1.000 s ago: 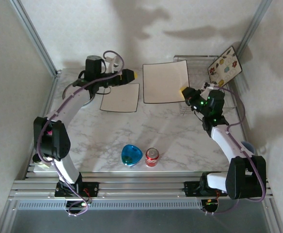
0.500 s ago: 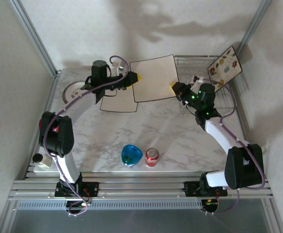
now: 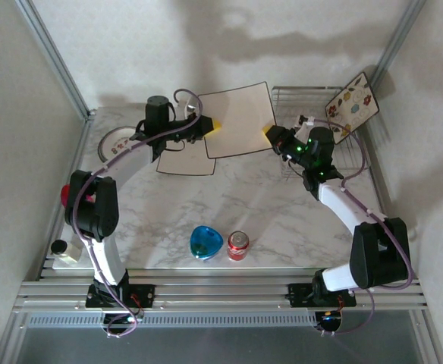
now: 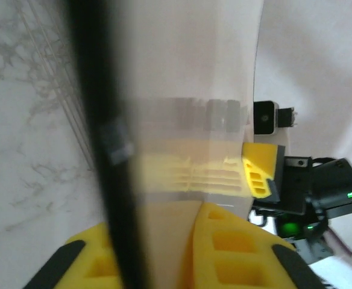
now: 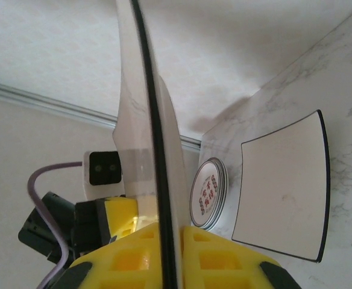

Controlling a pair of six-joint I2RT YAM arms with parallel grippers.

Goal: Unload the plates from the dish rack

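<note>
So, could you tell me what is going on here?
Both arms hold one square cream plate in the air: the left gripper is shut on its left edge, the right gripper on its right. Another square plate and a round plate lie on the table; a flowered plate leans at the dish rack.

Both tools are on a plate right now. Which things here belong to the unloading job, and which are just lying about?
Job:
- held square plate, gripped by left tool and right tool
- flat square plate on the table
- round plate
- flowered plate, upright at the rack

Lying about:
- blue bowl
- red can
</note>
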